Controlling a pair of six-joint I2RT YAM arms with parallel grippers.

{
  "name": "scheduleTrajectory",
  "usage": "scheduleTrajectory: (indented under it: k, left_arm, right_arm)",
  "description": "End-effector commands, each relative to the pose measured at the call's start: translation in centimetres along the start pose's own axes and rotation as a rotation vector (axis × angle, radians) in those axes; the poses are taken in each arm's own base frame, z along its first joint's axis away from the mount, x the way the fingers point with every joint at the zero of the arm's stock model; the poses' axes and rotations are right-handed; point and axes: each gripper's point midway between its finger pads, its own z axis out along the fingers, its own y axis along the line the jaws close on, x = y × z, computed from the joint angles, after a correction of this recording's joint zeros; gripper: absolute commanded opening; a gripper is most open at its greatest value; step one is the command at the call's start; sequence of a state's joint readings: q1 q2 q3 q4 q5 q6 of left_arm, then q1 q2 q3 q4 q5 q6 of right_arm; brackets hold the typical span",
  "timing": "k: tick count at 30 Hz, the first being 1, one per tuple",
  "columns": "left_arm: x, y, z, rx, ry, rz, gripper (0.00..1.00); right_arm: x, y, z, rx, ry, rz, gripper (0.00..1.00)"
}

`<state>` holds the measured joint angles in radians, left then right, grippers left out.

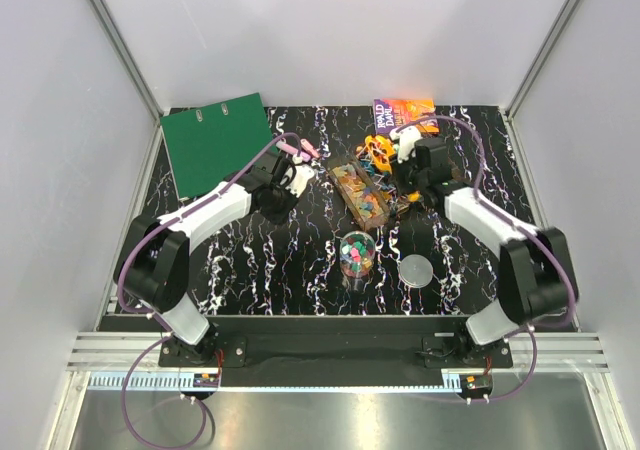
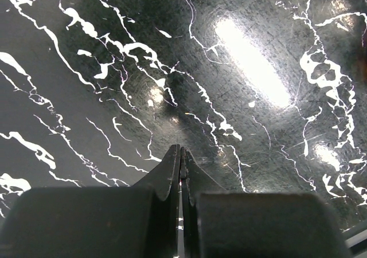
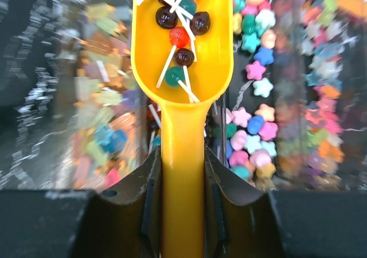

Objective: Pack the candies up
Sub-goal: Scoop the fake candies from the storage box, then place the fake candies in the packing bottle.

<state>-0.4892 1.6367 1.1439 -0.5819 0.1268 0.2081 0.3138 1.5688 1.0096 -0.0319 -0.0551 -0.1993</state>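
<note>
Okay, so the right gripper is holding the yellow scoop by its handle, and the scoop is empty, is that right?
Not quite. The right gripper does clamp the yellow scoop by its handle, but the scoop is not empty. The right wrist view shows several small lollipops on white sticks lying in its bowl.

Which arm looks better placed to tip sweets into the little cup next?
Probably the right: the right gripper is shut on the yellow scoop, already loaded with lollipops. The left gripper is shut and empty over bare table.
</note>
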Motion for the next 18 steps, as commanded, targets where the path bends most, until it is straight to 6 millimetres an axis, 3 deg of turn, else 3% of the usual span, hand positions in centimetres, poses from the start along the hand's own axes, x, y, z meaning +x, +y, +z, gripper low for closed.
scheduleTrajectory:
  k: [1, 3, 4, 6, 7, 8, 12, 17, 18]
  left_arm:
    - [-3.2, 0.7, -2.4, -0.045, -0.109, 0.034, 0.0]
    - [-3.5, 0.7, -2.3, -0.041, -0.124, 0.022, 0.0]
    - [-3.9, 0.6, -2.2, -0.035, -0.141, 0.019, 0.0]
    - [-4.2, 0.6, -1.9, -0.03, -0.152, 0.007, 0.0]
    - [-4.7, 0.7, -2.0, -0.035, -0.169, 0.007, 0.0]
    - [-5.0, 0.8, -2.0, -0.041, -0.177, 0.009, 0.0]
    - [-5.9, 1.5, -2.2, -0.054, -0.198, 0.002, 0.0]
    - [-6.6, 1.9, -3.2, -0.06, -0.223, -0.012, 0.0]
    - [-6.6, 2.1, -3.4, -0.064, -0.227, -0.012, 0.0]
  right_arm:
    - [-7.7, 0.8, -7.5, -0.061, -0.204, -0.038, 0.0]
    - [-6.8, 1.6, -9.4, -0.1, -0.225, -0.105, 0.0]
    - [-4.9, 2.8, -9.6, -0.16, -0.199, -0.124, 0.0]
    - [-4.9, 3.5, -11.9, -0.188, -0.239, -0.143, 0.0]
    - [-3.3, 4.6, -12.1, -0.242, -0.234, -0.166, 0.0]
    - [-3.3, 5.0, -13.2, -0.258, -0.275, -0.187, 0.0]
    - [-1.5, 5.5, -14.0, -0.28, -0.221, -0.171, 0.0]
    - [-2.2, 5.7, -16.3, -0.291, -0.233, -0.221, 0.0]
    - [-0.6, 6.1, -16.9, -0.33, -0.17, -0.285, 0.0]
